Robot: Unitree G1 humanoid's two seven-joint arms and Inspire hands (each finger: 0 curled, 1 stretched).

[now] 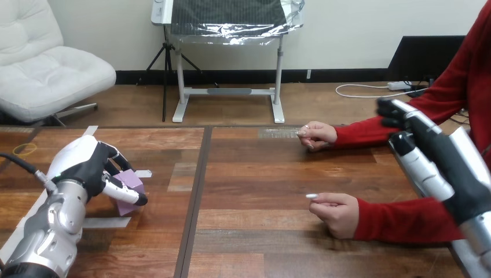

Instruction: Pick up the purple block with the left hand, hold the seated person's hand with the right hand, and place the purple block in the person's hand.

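Head view: left robot hand (pixel 87 168) has fingers curled round the purple block (pixel 131 184), far left on the surface (pixel 260 174). Block is tilted, no clear long axis. Person's nearer hand (pixel 336 213) lies well to its right, knuckles up. Right robot hand (pixel 440 156) is closer, over the red sleeves (pixel 394 219); can't tell its grip.

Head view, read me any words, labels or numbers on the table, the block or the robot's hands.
No text can be read.
The purple block, held in the left hand: plain faces, no print.
The tape strips on the table: blank.
The right hand: no legible mark.
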